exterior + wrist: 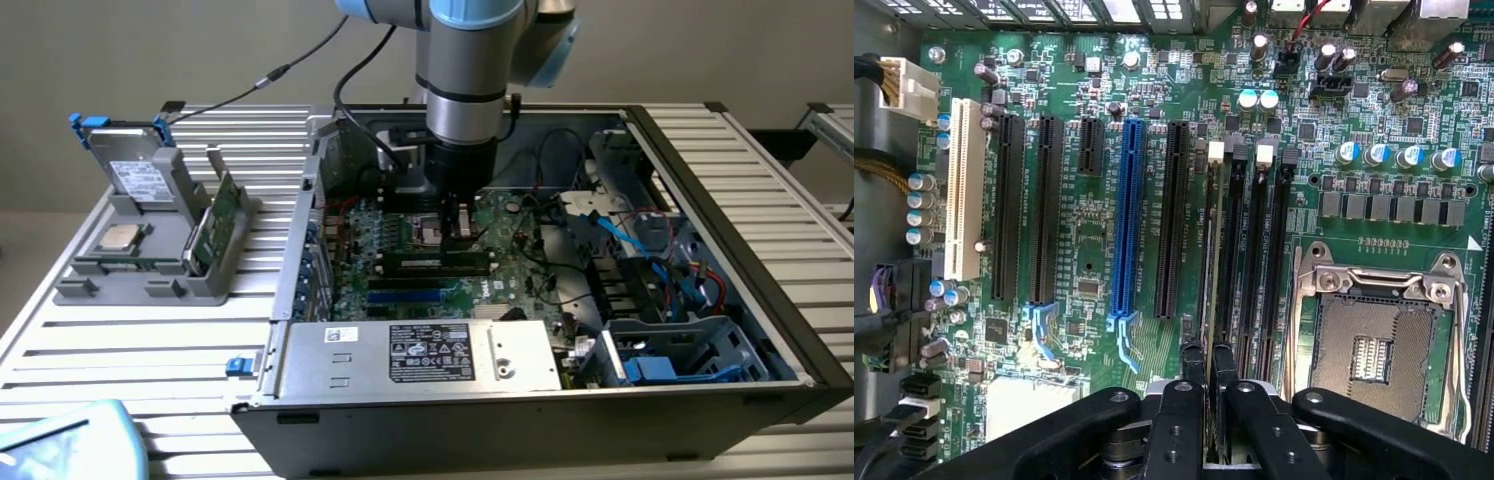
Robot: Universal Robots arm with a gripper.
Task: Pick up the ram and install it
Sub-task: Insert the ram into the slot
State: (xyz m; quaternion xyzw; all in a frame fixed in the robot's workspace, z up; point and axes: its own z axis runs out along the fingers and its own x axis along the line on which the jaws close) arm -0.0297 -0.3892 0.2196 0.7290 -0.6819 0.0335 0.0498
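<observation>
The jaws were clenched on the ram (pixel 1209 260), held edge-on over the memory slots (pixel 1256 260) beside the empty processor socket (pixel 1374 345). Doing this well likely meant keeping the ram square with its slot and pressing down evenly so both ends seated together.

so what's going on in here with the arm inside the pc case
A Universal Robots arm is reaching down into an open PC case. Its gripper is shut on the ram, holding it edge-on and lined up with the memory slots of the motherboard, beside the empty processor socket. Whether the stick is fully seated in a slot cannot be told.
</observation>
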